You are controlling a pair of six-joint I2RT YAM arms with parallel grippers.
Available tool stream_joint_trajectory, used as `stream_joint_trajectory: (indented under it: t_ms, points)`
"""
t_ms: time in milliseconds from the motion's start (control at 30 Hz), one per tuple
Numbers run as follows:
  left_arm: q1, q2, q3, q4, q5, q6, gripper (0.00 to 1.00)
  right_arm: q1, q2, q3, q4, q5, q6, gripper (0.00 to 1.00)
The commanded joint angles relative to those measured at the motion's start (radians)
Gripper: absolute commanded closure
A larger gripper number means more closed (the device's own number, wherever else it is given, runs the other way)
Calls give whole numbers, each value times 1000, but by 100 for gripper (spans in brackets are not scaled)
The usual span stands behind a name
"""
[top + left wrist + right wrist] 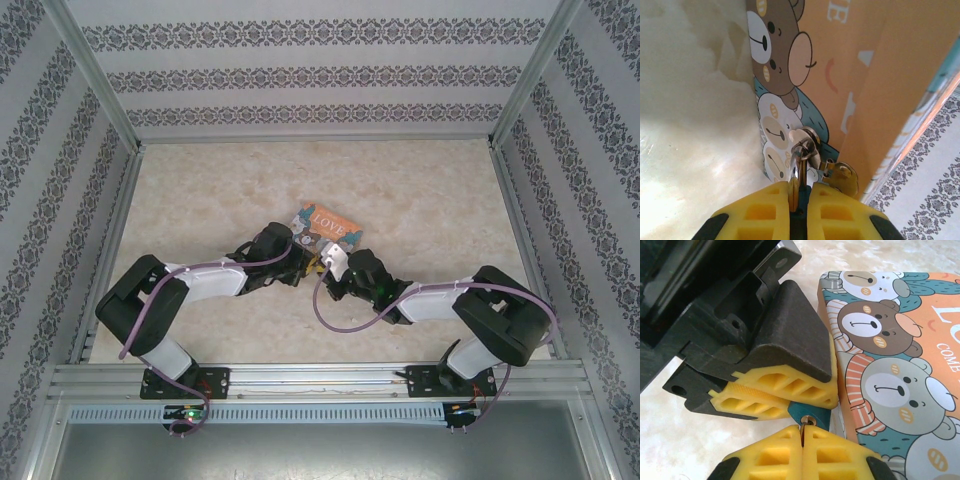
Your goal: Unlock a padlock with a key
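Left gripper (799, 187): pads pinched on the padlock (812, 414), which sits at the tin box (890, 365) front edge. Right gripper (802, 434): fingers pressed together on the key (802, 425), tip at the keyhole, depth hidden. Judgement: seat the key fully along the keyhole axis, then twist gently while the left grip resists the torque.

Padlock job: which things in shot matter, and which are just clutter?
In play: padlock, pinched by the left gripper; key, a sliver in the shut right gripper.
Just there: bear-print tin box beside the padlock; table.
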Motion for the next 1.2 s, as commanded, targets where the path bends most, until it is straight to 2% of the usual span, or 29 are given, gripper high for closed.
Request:
stream_joint_trajectory:
  t_ms: [0, 133, 300, 467, 567, 767, 933, 1033, 1167]
  points:
    - [-32, 8, -4, 74, 32, -6, 100, 12, 18, -15, 105, 0, 56, 100]
    - [-33, 7, -10, 61, 12, 4, 100, 12, 30, -29, 124, 1, 66, 100]
    - [-31, -12, 2, -27, -18, 67, 80, 12, 46, -53, 154, 4, 107, 100]
    - [-25, -20, -34, -31, -46, 83, 72, 12, 54, -91, 199, 10, 153, 100]
    - [-24, -37, -43, -32, -61, 125, 64, 12, 48, -109, 231, 22, 185, 100]
    - [-22, -142, 6, -195, -158, 283, 51, 9, 10, -185, 253, 39, 253, 100]
    - [-22, -257, 135, -439, -292, 548, 44, -19, -54, -234, 256, 41, 346, 100]
    - [-24, -319, 160, -496, -367, 651, 40, -57, -94, -260, 254, 4, 423, 100]
    - [-24, -399, 152, -514, -450, 722, 38, -118, -130, -281, 245, -101, 562, 100]
